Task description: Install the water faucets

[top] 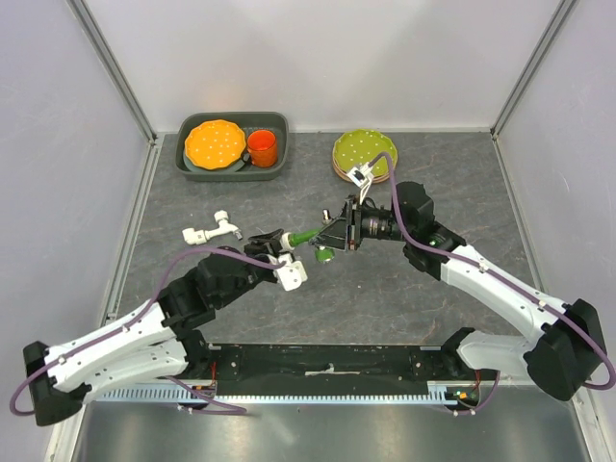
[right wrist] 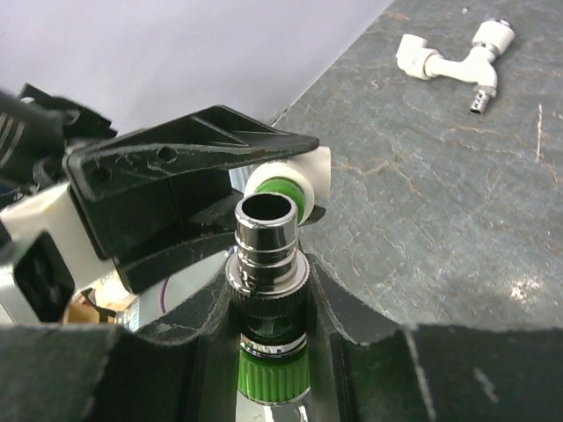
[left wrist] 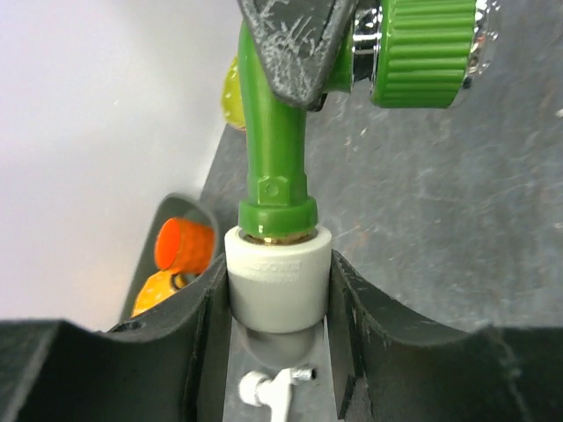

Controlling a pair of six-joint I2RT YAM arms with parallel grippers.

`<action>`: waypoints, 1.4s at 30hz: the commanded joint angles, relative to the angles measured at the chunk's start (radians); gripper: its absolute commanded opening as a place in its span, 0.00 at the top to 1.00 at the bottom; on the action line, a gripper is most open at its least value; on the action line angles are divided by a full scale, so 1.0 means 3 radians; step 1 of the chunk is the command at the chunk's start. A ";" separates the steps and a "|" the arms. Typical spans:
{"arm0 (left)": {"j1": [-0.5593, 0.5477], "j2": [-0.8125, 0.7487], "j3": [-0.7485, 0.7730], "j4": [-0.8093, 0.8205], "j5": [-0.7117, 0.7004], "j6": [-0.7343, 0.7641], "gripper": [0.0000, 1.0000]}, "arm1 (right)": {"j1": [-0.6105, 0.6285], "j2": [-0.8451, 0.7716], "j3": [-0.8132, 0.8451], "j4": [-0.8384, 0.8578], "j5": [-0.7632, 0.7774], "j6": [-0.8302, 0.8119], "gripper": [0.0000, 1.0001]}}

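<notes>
**Green tap held mid-table between both grippers**

White walls are boxing in a dark, slate-textured table (top: 385, 308), matte and faintly scratched. At the back a dark tray (top: 231, 174) is carrying an orange plate (top: 214, 142) and an orange cup (top: 262, 147), with green plates (top: 358, 149) stacked to its right.

Both arms are reaching into the centre and meeting on the green faucet (left wrist: 274, 132), which is hanging above the table. The left gripper (left wrist: 280, 303) is closed snugly on the white end piece (left wrist: 280, 277), a finger pressing on each side. The right gripper (right wrist: 268, 294) is clamping the other end, its fingers hugging the base of the chrome nozzle (right wrist: 267, 237). The white faucet (right wrist: 457, 61) is lying loose on the table, well apart to the left.

The green body is looking like rigid, glossy moulded plastic, probably light. The chrome is polished and is probably slippery, so the ribbed knob (left wrist: 422, 53) or the matte white cylinder seems the surer hold. A thin brass-coloured ring is showing at the green-white seam, so I'm guessing the joint wants straight alignment, with no tilt.
</notes>
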 commanded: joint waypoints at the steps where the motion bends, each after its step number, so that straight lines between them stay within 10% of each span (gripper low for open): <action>1: -0.0378 0.0288 0.0002 0.0519 -0.0653 0.0618 0.98 | 0.0075 0.0033 0.0155 0.0295 0.0188 0.0393 1.00; 5: -0.0435 0.0406 -0.0059 0.0780 -0.0853 0.0583 0.98 | 0.0070 -0.0008 0.0129 0.0239 0.0459 0.0388 0.98; 11: -0.0343 0.0329 -0.0070 0.0724 -0.0731 0.0078 0.98 | 0.0055 -0.0186 0.0083 0.0233 0.0715 0.0148 0.44; 17: 0.0224 0.0227 0.0028 0.0560 0.0290 -0.0685 0.98 | 0.0039 -0.0488 0.0012 0.0060 0.1006 -0.0144 0.12; 42: 0.0659 0.0503 0.0344 0.0249 0.0681 -0.1278 0.98 | 0.0009 -0.0713 -0.0485 0.0151 0.0215 -0.0293 0.02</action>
